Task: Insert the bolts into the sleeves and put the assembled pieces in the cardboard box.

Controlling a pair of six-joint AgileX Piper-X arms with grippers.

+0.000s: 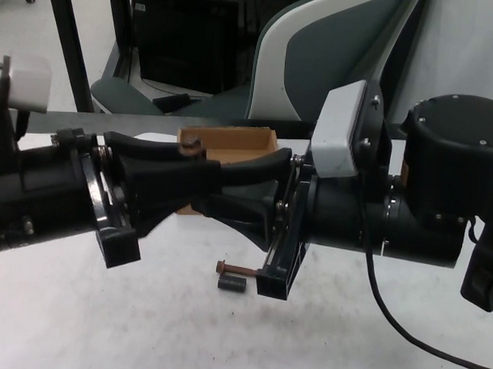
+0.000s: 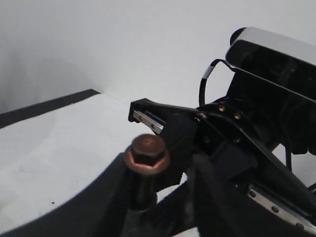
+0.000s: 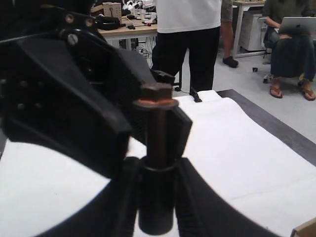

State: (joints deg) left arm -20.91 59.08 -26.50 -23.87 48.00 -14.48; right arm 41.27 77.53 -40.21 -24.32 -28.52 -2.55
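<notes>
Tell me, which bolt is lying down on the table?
The brown bolt beside the loose sleeve lies flat on the white bench. The other bolt is up off the bench, poking out of the gripped sleeve.

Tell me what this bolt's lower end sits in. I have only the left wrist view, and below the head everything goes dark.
Observer: The right wrist view shows the bolt standing in a dark sleeve held in the right gripper, with a good part of its shank bare above the sleeve.
Operator: Now report any loose parts.
Observer: In the high view a second bolt and a loose sleeve lie side by side on the bench, nearer the camera than the right gripper; the cardboard box is on its far side.
</notes>
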